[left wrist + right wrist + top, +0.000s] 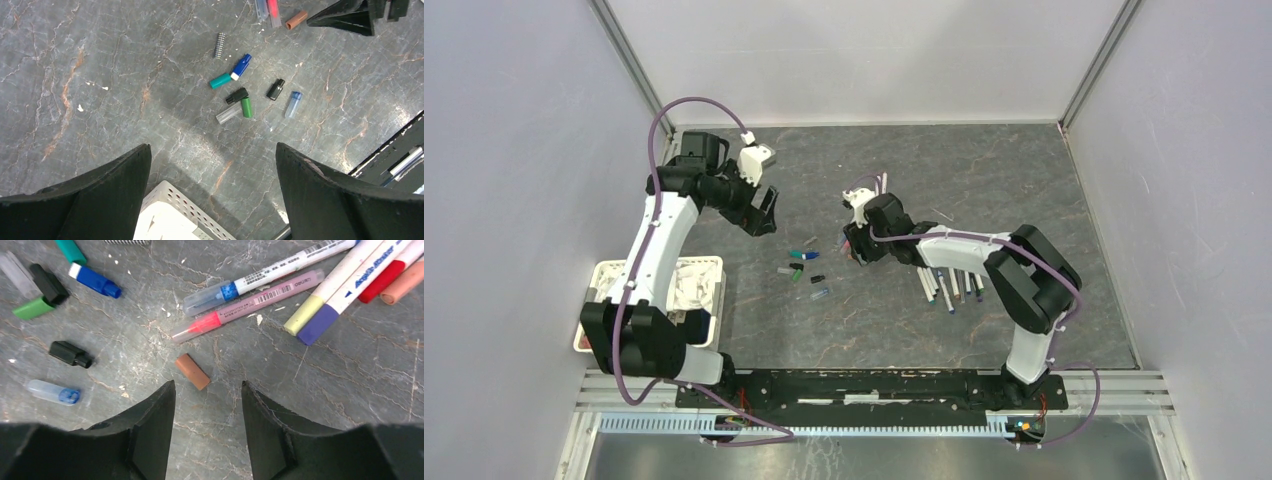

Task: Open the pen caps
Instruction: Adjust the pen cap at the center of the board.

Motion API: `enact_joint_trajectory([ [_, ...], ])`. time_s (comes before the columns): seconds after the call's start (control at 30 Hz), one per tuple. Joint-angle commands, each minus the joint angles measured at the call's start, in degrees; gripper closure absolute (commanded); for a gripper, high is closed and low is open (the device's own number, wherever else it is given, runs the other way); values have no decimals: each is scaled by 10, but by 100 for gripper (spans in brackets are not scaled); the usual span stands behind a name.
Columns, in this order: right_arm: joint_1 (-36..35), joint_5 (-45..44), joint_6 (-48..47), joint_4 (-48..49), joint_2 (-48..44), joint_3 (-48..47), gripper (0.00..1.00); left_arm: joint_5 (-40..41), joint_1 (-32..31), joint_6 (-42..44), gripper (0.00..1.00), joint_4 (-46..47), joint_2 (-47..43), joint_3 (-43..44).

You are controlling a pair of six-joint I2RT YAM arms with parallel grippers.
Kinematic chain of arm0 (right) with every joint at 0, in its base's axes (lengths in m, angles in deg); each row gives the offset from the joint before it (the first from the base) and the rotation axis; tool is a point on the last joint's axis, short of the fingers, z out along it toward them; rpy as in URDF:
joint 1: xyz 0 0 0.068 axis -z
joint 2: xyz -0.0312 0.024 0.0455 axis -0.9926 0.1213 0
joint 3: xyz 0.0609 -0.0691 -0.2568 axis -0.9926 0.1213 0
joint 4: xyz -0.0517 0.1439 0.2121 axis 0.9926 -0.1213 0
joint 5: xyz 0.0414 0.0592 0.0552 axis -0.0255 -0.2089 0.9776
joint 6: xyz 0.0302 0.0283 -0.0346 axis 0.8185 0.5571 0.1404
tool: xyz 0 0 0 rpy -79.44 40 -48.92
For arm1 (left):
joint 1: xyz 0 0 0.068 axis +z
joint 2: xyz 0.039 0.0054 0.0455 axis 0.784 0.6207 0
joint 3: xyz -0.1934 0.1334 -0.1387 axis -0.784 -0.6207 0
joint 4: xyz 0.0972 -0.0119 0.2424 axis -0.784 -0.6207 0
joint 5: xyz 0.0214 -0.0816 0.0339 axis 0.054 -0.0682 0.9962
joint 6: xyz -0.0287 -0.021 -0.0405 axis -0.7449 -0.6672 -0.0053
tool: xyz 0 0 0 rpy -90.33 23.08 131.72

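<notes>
Right wrist view showed the right gripper point(207, 390) parted and empty, with a stubby brown plastic cap point(192, 371) lying on the grey marbled table point(325, 390) just ahead of its fingertips. The slim white-barrelled marker pens point(280, 287) lay farther ahead and to its right, their long axes slanting away, so this arm was nearer. The left gripper point(212, 150) hung wide apart and empty, with loose coloured caps point(246, 107) ahead of it. A white perforated plastic basket point(170, 205) sat beneath it, its contents unclear.

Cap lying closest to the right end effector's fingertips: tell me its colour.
The cap is brownish orange, seen best in the right wrist view.
</notes>
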State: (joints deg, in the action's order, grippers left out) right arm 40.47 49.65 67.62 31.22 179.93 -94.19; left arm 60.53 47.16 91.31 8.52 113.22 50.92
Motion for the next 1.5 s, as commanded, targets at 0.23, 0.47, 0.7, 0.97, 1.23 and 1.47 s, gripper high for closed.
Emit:
enact_joint_trajectory([
  [0.23,-15,37,-53,3,66,-67,52,-38,15,-13,3,11,-29,-15],
  [0.47,-48,23,-33,-3,63,-43,62,-39,17,-12,3,12,-28,-16],
  [0.7,-66,8,-3,-3,61,-33,74,-41,17,-13,3,12,-29,-13],
  [0.97,-91,12,53,30,72,-50,77,-44,17,-11,3,11,-36,-19],
  [1.23,-82,13,66,-19,60,-115,58,-43,18,-8,3,8,-43,-15],
  [1.47,-10,-18,78,-66,49,-166,41,-46,18,-5,3,6,-46,-15],
])
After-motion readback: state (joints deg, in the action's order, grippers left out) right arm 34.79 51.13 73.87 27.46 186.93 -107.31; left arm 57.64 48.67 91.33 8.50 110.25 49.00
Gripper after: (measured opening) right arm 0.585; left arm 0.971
